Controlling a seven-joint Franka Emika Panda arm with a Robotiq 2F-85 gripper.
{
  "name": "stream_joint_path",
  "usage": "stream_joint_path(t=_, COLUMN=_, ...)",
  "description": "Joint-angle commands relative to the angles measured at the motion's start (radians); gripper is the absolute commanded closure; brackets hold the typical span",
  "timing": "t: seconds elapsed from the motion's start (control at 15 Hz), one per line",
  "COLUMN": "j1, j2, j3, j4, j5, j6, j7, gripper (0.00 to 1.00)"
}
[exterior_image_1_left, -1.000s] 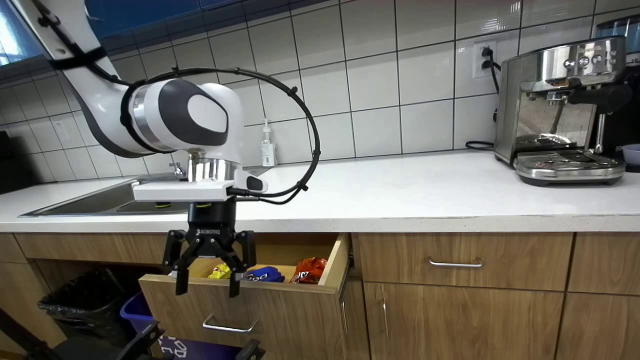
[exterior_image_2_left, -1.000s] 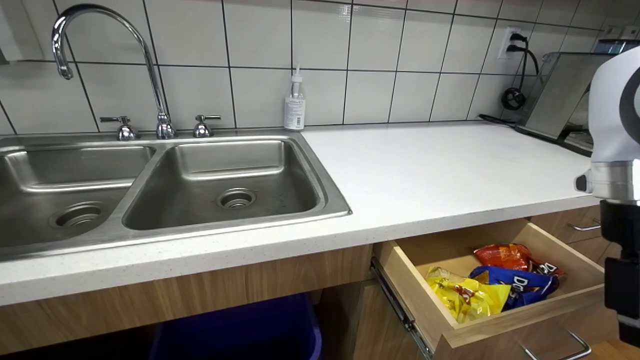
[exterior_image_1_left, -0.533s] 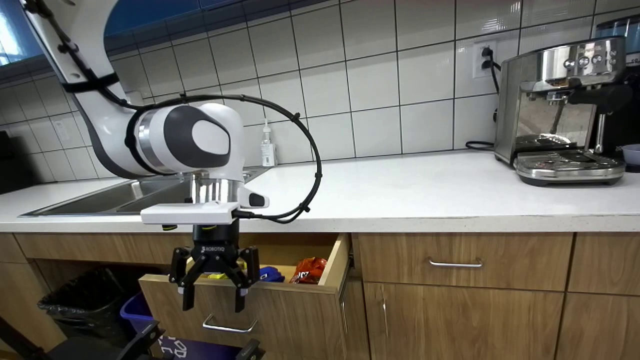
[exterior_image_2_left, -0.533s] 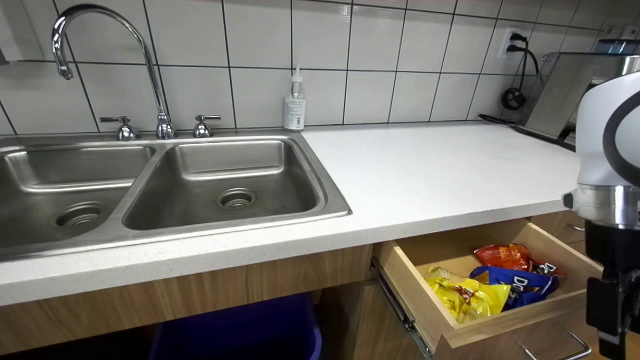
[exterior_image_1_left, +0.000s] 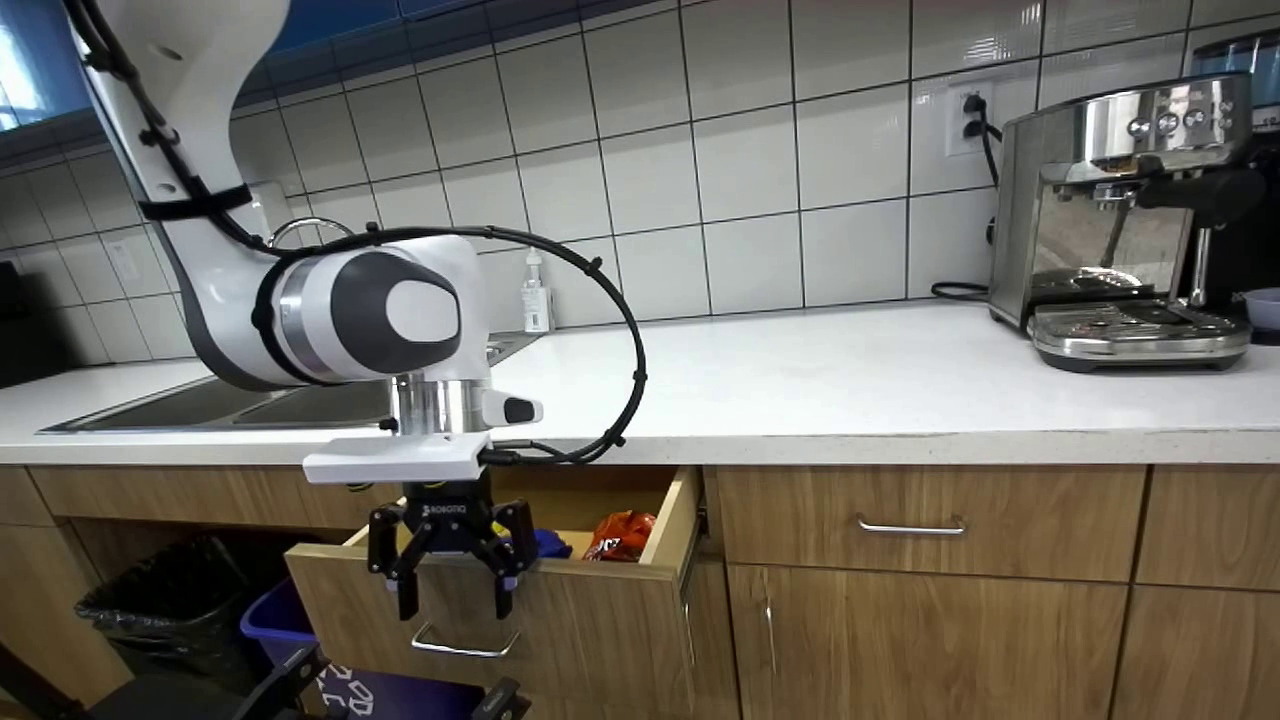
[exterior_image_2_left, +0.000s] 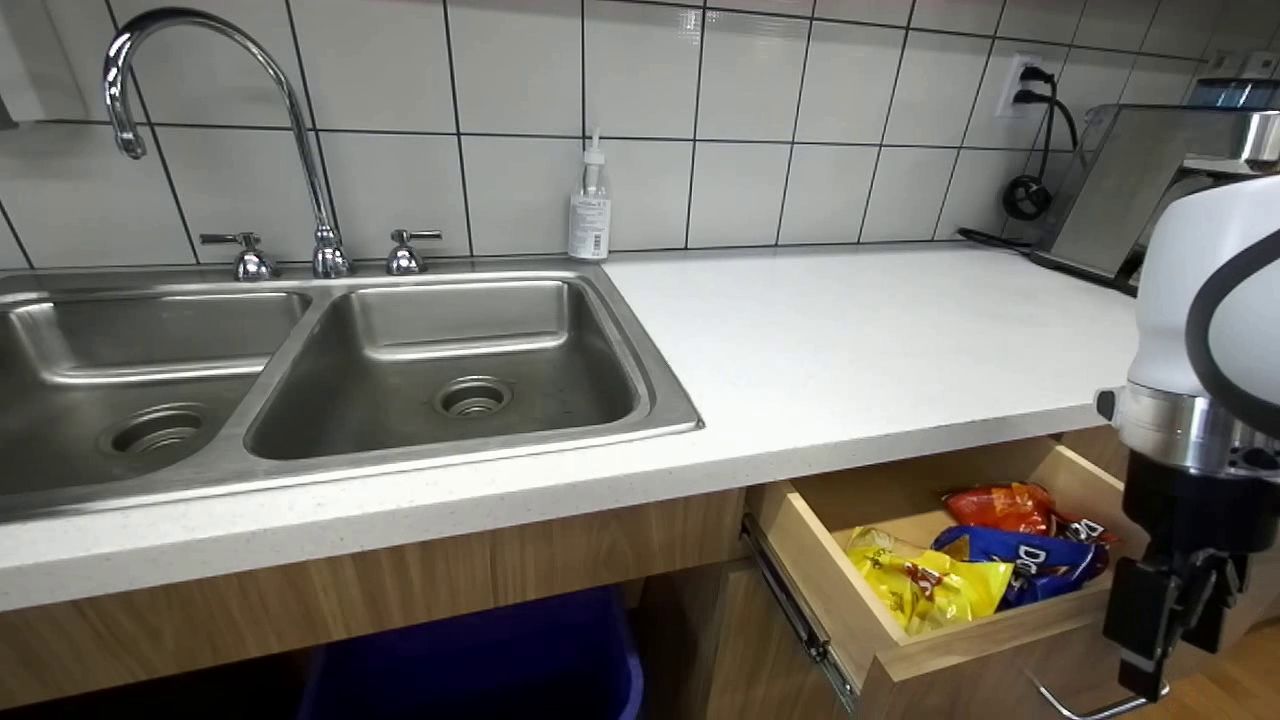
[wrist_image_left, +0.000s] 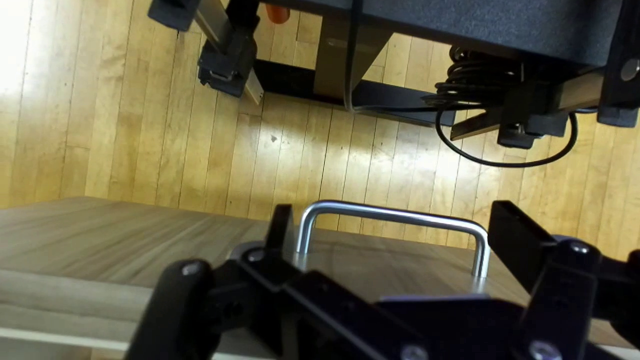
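A wooden drawer (exterior_image_1_left: 610, 630) stands pulled out under the white counter. Its metal bar handle (wrist_image_left: 395, 215) sits on the front face. My gripper (exterior_image_1_left: 456, 602) points down in front of that face with its jaws wide apart. In the wrist view the fingers (wrist_image_left: 525, 240) stand on either side of the handle, the right one very close to it; contact cannot be told. Nothing is held. Inside the drawer lie a yellow snack bag (exterior_image_2_left: 930, 588), a blue bag (exterior_image_2_left: 1030, 562) and a red bag (exterior_image_2_left: 1000, 508); the gripper partly hides them in an exterior view.
Above are the counter (exterior_image_1_left: 800, 390), a double sink (exterior_image_2_left: 668, 400), a pump bottle (exterior_image_2_left: 590, 220) and an espresso machine (exterior_image_1_left: 1022, 210). Below left stand a black-lined bin (exterior_image_1_left: 190, 610) and a blue bin (exterior_image_2_left: 480, 650). A black stand (wrist_image_left: 490, 30) with coiled cables (wrist_image_left: 460, 82) is on the floor side.
My gripper has come down and slightly right in an exterior view, past the drawer's top edge to handle height. The drawer, with its bags, has slid inward a little. The jaws stay wide.
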Motion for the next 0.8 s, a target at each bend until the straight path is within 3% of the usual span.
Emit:
stream_joint_path(t=0.0, j1=-0.028, j2=0.01, j3=0.029, j4=0.001, j5=0.015, j6=0.086, j7=0.008, gripper=0.0)
stream_joint_path(t=0.73, j1=-0.061, j2=0.024, j3=0.076, j4=0.001, j5=0.092, j6=0.257, j7=0.015, gripper=0.0)
